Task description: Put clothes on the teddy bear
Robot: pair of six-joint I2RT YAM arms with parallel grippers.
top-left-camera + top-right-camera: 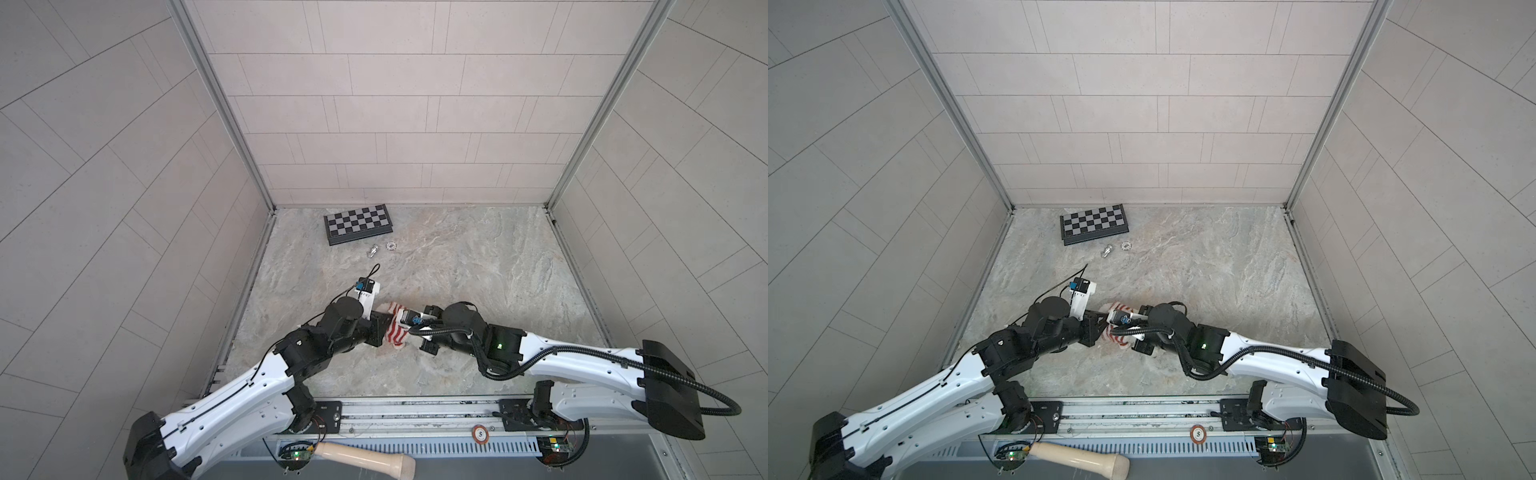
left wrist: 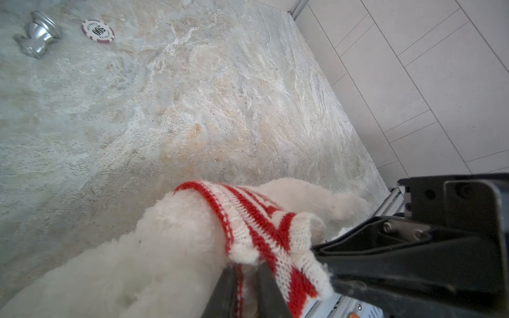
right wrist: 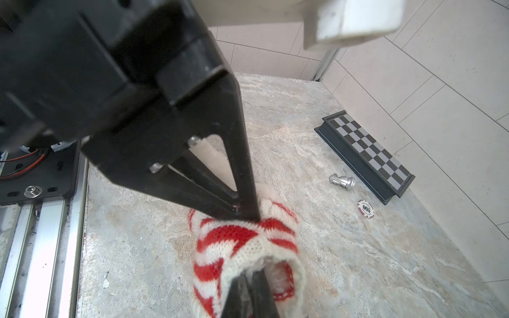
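The teddy bear [image 2: 165,247] is seen best in the left wrist view. It is white and very fluffy, and it is laid on the stone table [image 2: 192,96]. A red and white striped sweater [image 2: 261,228] is pulled round one part of the bear, and white fur is seen on both sides of it. In both top views the bear is found near the front middle of the table, between the two arms.

The fingers of the left gripper [image 2: 245,294] are shut close together, and a strip of the sweater is pinched between them. The fingers of the right gripper [image 3: 249,294] are shut tight too, and the white edge of the sweater is held by them. The two grippers are set just beside each other on the sweater.

The bear's face is not shown in any view. Which part of the bear is wrapped by the sweater cannot be told. In both top views almost all of the bear is hidden under the arms. In the wrist views the fingers are cut off by the picture edge.
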